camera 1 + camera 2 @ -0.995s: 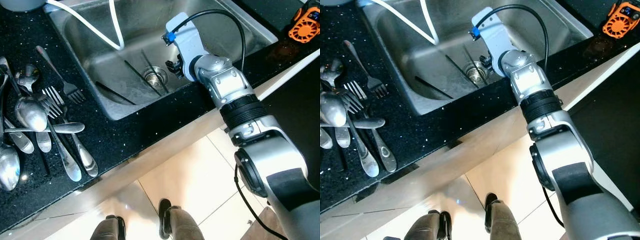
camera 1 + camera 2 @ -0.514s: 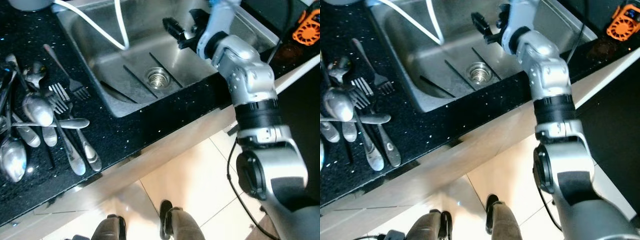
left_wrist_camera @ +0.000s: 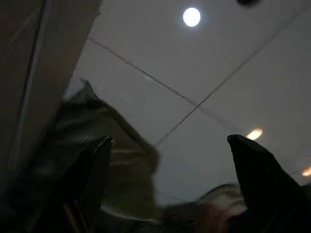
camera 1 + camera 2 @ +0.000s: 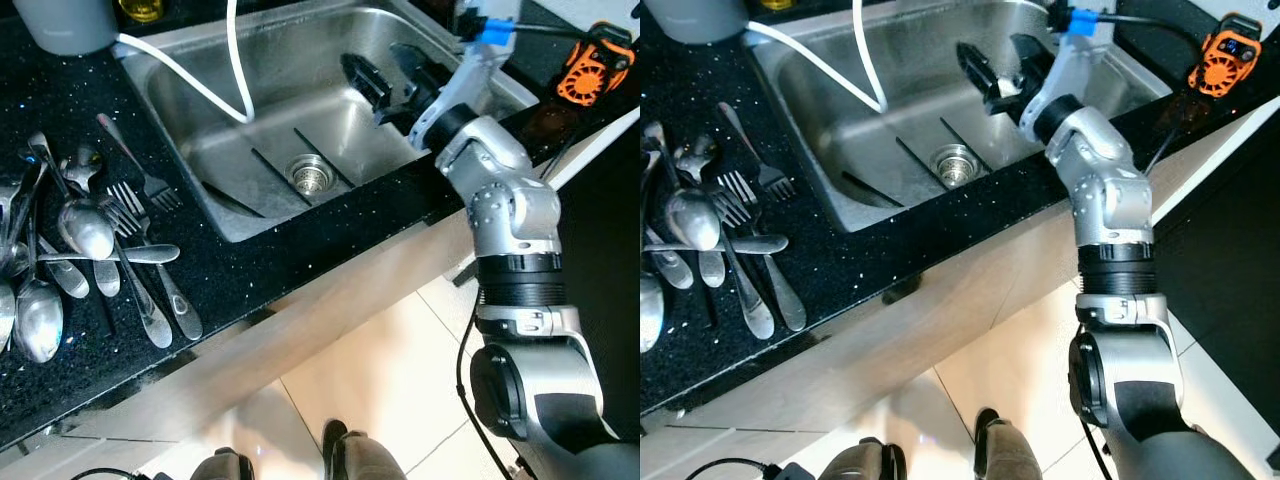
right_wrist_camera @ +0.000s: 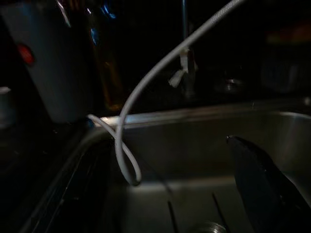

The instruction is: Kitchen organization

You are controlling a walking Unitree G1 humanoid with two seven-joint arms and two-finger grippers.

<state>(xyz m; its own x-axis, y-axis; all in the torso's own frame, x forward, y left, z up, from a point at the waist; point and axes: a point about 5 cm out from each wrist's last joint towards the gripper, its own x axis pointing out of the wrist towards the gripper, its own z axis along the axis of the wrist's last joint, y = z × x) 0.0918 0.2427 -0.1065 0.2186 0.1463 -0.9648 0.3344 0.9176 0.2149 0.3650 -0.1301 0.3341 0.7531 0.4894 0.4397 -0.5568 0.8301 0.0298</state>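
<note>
Right gripper (image 4: 390,75) over sink (image 4: 300,60), fingers spread wide, empty. White hose (image 4: 190,80) loops into basin near drain (image 4: 308,172). Cutlery (image 4: 90,250) heaped on counter (image 4: 260,270). Left gripper (image 3: 170,184) dim, seemingly open.

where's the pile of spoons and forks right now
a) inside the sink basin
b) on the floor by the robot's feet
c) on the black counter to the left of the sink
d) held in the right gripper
c: the spoons and forks lie loose on the black counter, on the robot's left of the sink, while the right gripper hangs open and empty over the basin.
</note>
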